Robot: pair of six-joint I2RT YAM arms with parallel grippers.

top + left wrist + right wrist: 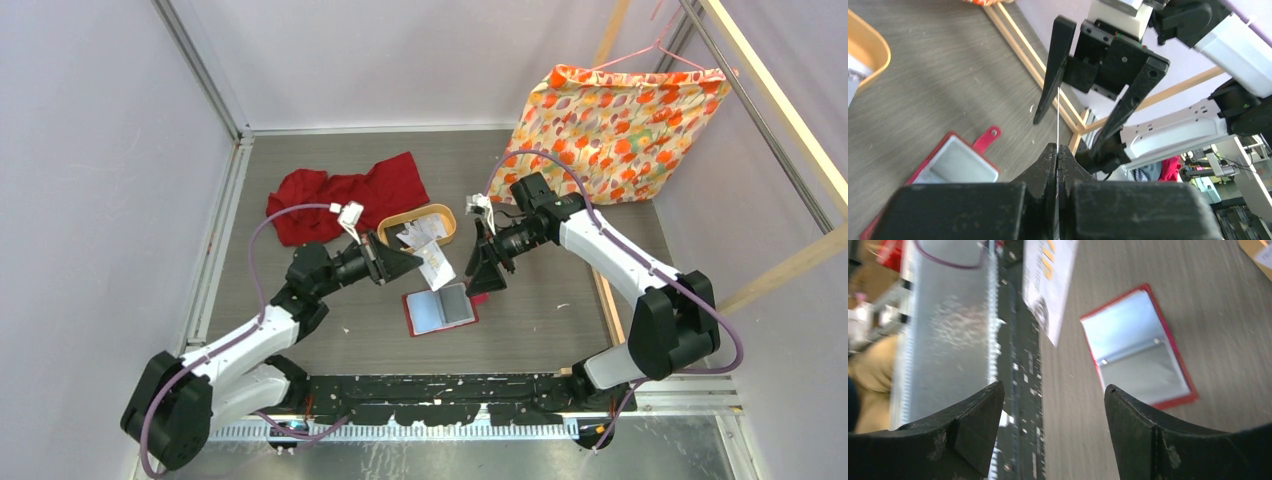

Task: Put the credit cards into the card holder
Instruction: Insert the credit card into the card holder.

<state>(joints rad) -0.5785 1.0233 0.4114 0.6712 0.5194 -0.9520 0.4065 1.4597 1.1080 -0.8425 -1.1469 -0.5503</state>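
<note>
grey wood-grain table (560,300) inside pale walls. top view: the card holder (440,311) lies open and flat between the two arms. the left gripper (420,262) hangs just beyond it, pinching one credit card (434,264). the right gripper (482,272) faces it, close by. more credit cards (420,232) lie in an oval tray (388,230) beside a red cloth (345,190).

left wrist view: the left fingers are pressed together on the card, seen edge-on. the right fingers stand spread around its far end.

right wrist view: the right jaws are spread, gripping nothing. the card hangs beside the open holder.
</note>
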